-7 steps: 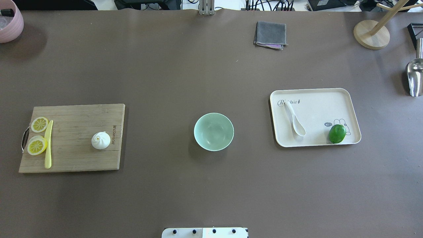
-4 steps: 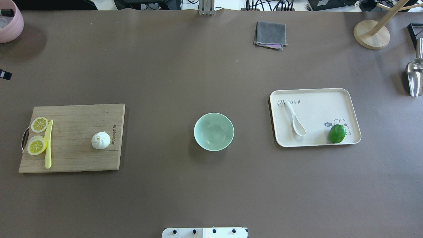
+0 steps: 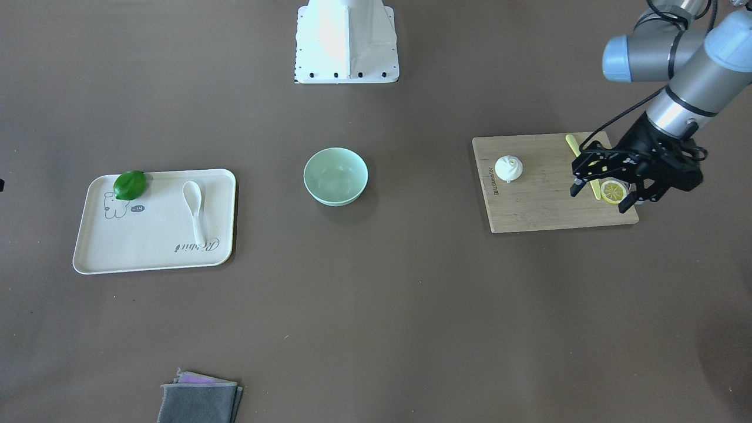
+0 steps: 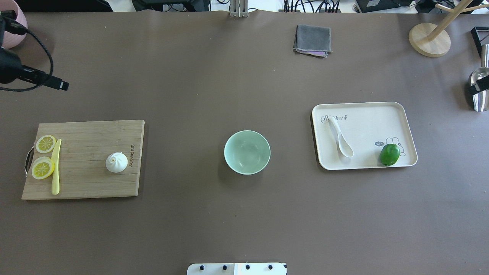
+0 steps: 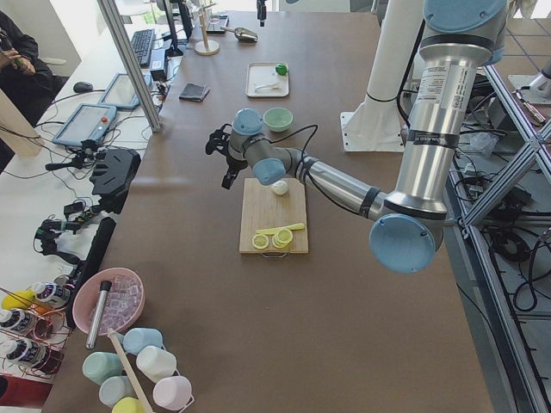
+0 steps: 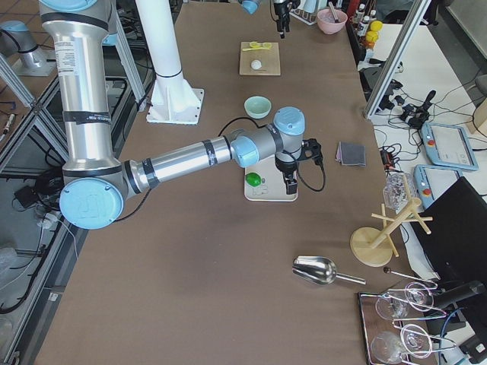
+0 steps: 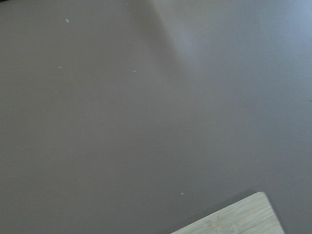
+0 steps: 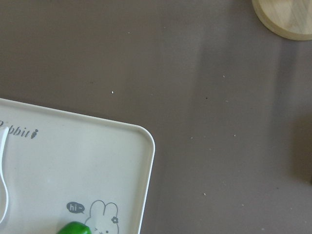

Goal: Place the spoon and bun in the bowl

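The white bun (image 4: 116,162) sits on the wooden cutting board (image 4: 84,183) at the left. The white spoon (image 4: 340,139) lies on the cream tray (image 4: 382,114) at the right. The mint-green bowl (image 4: 247,152) stands empty between them. In the front-facing view my left gripper (image 3: 602,192) is open and empty, held high by the board's outer end, right of the bun (image 3: 509,168). My right gripper (image 6: 290,185) hangs over the tray's outer edge. It shows only as a sliver elsewhere, so I cannot tell whether it is open or shut.
Two lemon slices (image 4: 42,168) and a yellow knife (image 4: 56,168) lie on the board's left end. A green lime (image 4: 389,154) is on the tray. A grey cloth (image 4: 312,40), a wooden stand (image 4: 429,40), a metal scoop (image 4: 479,89) and a pink bowl (image 4: 11,30) line the far edges.
My left arm has come into the overhead view from the left edge, beyond the board. A dark bit of the right arm now shows at the right edge. The objects have not moved.
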Tool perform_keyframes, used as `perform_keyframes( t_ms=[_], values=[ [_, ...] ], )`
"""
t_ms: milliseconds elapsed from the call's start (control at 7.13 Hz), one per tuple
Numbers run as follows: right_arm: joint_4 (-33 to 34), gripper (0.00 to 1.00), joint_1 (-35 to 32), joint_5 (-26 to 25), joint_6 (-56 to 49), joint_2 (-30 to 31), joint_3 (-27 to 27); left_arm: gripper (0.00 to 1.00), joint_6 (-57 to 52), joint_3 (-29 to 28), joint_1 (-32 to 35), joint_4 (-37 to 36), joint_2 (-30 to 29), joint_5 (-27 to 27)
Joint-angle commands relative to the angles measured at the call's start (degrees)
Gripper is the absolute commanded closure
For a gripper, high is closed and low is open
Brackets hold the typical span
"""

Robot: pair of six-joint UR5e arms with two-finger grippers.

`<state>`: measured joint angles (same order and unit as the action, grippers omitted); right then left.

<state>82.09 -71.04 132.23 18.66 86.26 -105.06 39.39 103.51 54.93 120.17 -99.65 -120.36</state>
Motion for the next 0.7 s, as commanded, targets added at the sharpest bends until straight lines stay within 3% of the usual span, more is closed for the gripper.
perform_keyframes(
  t_ms=[0,561],
  values=[
    [-0.35,0.0,5.62,-0.93,4.97,-1.96,0.47,0.02,8.14,2.31,-9.72,-0.03,-0.38,5.55],
    [-0.44,0.0,8.9,-1.19,6.92,-6.01,4.77,0.02,8.69,2.58,-15.64,0.15,3.4,5.57]
  ],
)
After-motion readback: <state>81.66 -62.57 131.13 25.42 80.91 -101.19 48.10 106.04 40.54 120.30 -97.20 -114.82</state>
